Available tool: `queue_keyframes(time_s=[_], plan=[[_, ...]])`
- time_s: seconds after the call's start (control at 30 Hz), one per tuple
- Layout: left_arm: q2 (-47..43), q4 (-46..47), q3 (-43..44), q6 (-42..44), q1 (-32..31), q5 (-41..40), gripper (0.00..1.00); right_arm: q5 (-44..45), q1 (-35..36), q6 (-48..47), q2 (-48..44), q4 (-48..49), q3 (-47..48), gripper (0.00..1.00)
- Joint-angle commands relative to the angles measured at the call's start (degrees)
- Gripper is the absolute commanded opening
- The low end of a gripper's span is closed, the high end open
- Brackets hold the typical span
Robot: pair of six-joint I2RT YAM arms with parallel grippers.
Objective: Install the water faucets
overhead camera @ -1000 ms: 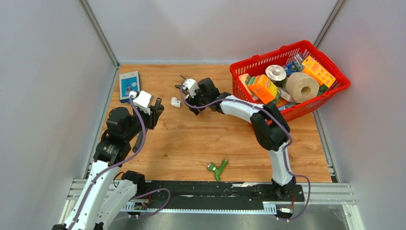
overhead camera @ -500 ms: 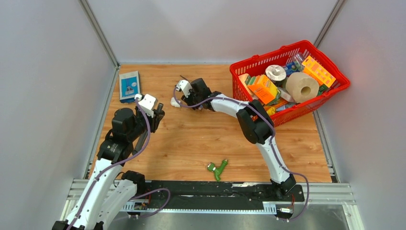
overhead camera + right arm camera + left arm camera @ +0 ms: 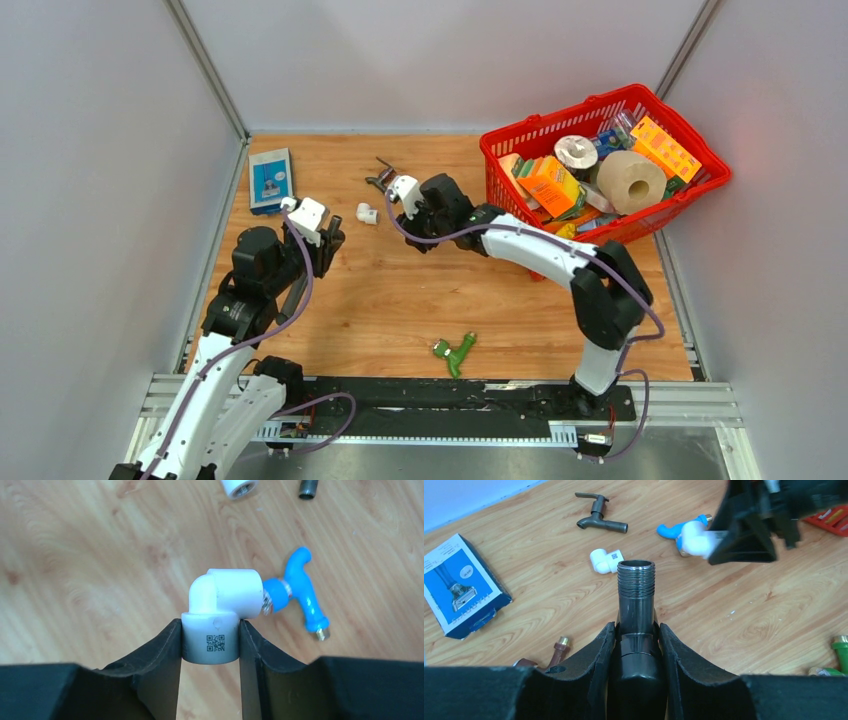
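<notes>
Currently my left jaws are clamped on the long dark-grey metal pipe [image 3: 636,587], its threaded end jutting beyond them. My right jaws pinch a white plastic elbow fitting [image 3: 227,592], and the blue-handled faucet [image 3: 302,587] lies on the table below the fitting.

I'm getting bright, even light from overhead across the wooden table [image 3: 400,290], casting only soft, faint shadows. The red basket [image 3: 560,112] is tinting the right wall [image 3: 760,200] pink. Wrist views are coming through sharp at the near fingers, with the table looking slightly soft in the right one.
</notes>
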Motion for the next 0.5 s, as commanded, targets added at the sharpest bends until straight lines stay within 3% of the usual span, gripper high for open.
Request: queue_keyframes(time_s=[0.0, 0.27, 0.47], plan=[[-1.07, 4.46, 0.30, 0.59, 0.02, 1.85, 0.00, 0.04, 1.21, 7.59, -7.87, -4.60, -9.32, 0.17], [-1.86, 4.55, 0.21, 0.59, 0.10, 2.38, 0.00, 4.43, 4.81, 13.40, -11.75, -6.36, -18.82, 0.17], [-1.94, 4.37, 0.12, 0.76, 0.10, 2.73, 0.00, 5.49, 5.87, 16.47, -7.72, -12.06, -17.25, 0.24]])
